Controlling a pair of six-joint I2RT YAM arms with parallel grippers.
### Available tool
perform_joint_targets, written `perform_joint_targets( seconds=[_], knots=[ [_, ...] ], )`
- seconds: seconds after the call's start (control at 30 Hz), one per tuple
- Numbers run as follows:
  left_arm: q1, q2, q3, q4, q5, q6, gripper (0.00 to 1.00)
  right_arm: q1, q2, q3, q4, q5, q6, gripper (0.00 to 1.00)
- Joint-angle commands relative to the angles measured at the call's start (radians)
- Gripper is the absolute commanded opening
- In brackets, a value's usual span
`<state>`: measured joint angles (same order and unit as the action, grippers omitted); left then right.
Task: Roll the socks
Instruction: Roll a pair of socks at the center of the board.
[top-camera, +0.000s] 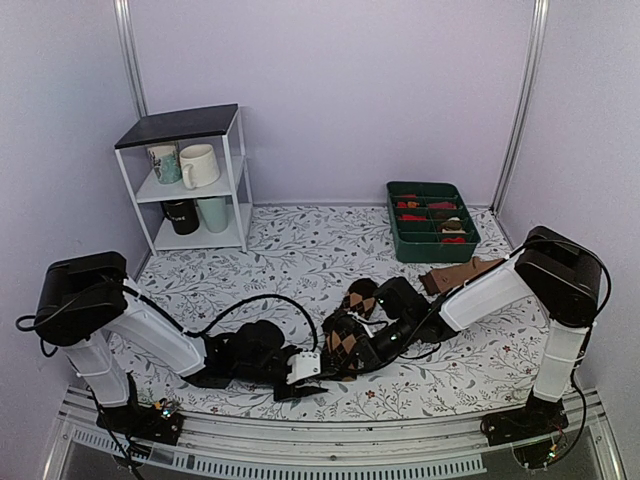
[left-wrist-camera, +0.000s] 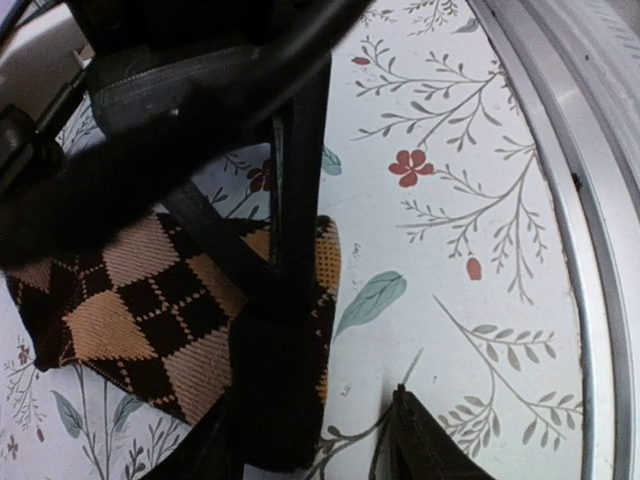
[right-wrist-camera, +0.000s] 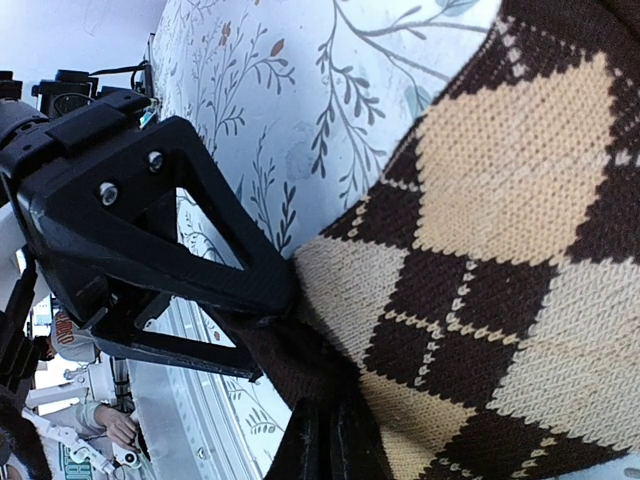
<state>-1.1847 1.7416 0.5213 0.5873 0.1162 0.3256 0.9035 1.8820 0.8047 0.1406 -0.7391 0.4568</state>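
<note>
Top external shows the left gripper (top-camera: 303, 372) at 6 o'clock, its jaws parted beside the socks (top-camera: 345, 335). The right gripper (top-camera: 368, 348) is clamped on their near end. Toward 12 the fabric lies loose, so rolling seems barely begun.

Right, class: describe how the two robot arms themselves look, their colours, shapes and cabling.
Both the left arm and right arm have bulky black motor housings at the joints, smooth white link shells between, and black wrists. Thin black cables loop loosely alongside. The left wrist carries a small white block. No markings are legible.
</note>
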Motion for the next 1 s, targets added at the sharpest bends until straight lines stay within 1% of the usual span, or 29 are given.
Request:
perform_joint_targets(
  seconds=[0.0,0.13,0.23,0.3,0.4,0.53,0.67,0.97],
  knots=[
    [-0.009,0.003,0.015,-0.015,0.014,-0.013,0.51,0.010,0.089,-0.068,-0.216,0.086,0.013,0.00],
    [-0.010,-0.074,-0.058,0.096,-0.030,-0.018,0.55,0.010,0.091,-0.068,-0.214,0.084,0.013,0.00],
    [-0.010,-0.137,-0.095,0.135,-0.065,-0.010,0.58,0.009,0.091,-0.068,-0.214,0.084,0.013,0.00],
    [-0.011,-0.171,-0.108,0.134,-0.049,0.000,0.58,0.010,0.092,-0.069,-0.212,0.084,0.014,0.00],
    [-0.012,-0.195,-0.114,0.117,0.023,-0.002,0.56,0.011,0.094,-0.071,-0.210,0.084,0.014,0.00],
    [-0.014,-0.139,-0.089,0.087,0.109,-0.003,0.54,0.008,0.101,-0.070,-0.207,0.081,0.016,0.00],
    [-0.016,-0.094,-0.048,0.031,0.141,0.012,0.53,0.009,0.101,-0.068,-0.206,0.080,0.016,0.00],
    [-0.016,-0.052,-0.014,0.033,0.101,0.036,0.54,0.008,0.103,-0.069,-0.202,0.075,0.016,0.00]
  ],
)
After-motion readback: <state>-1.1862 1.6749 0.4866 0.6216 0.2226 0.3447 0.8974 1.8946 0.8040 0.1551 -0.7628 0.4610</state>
